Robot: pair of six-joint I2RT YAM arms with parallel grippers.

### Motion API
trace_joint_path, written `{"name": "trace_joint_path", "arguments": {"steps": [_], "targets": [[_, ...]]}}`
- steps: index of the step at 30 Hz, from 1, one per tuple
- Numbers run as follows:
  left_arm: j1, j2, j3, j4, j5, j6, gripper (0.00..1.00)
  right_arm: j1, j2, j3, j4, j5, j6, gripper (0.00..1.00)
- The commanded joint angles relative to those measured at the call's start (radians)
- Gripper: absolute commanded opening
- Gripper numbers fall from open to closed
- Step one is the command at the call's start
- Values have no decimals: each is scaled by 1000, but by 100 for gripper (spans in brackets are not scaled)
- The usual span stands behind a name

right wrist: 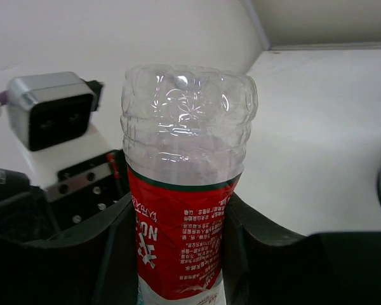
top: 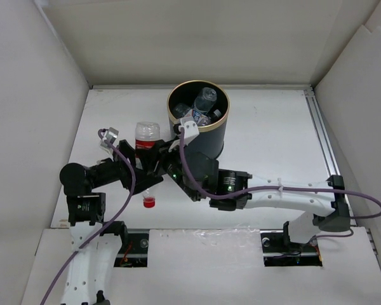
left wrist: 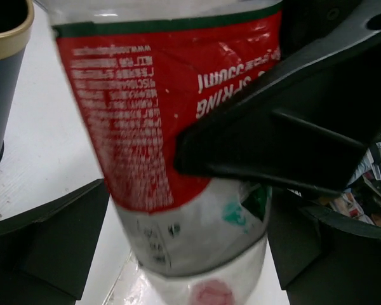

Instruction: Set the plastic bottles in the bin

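Handover step, prob.: the red-label bottle (top: 147,138) is clamped by the right claw only, just left of the bin (top: 209,141). The left gripper (left wrist: 187,213) has its fingers open at the bottle's sides. The right gripper (right wrist: 178,254) hugs the red label from both sides, w/ the clear ribbed base sticking out past its fingers. So the left claw is open; only the right grips the bottle. Its red cap (top: 148,202) shows below the crossed arms, and I can't tell whether it touches the table (top: 267,140).

Next move, as I judge it: the left claw has to close first, then one claw lets go. The right arm sits closer to the bin, but the left is closing on the bottle, so prob. the right releases. The bottle then needs lifting above the gold rim, carrying over the opening, and dropping.

In the way:
- The bottle is held at about the rim's height, so a sideways push would just knock the bin.
- The right wrist sits hard by that wall, w/ little room to swing.
- The left wrist camera (right wrist: 51,109) and a purple cable (top: 130,184) crowd the bottle, so a snag risk when the arms part.

Bottles in the bin (top: 202,107), clear w/ blue-white labels, lie below the rim, so there looks to be room for one more. No other loose bottle shows on the table.
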Motion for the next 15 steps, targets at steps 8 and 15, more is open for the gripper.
{"name": "trace_joint_path", "arguments": {"steps": [8,15], "targets": [[-4,9,21,72,-14,6,6,-26,97,171,200,-156,-98,28],[-4,230,294,-240,-377,288,0,-26,-28,57,180,55,-171,100]]}}
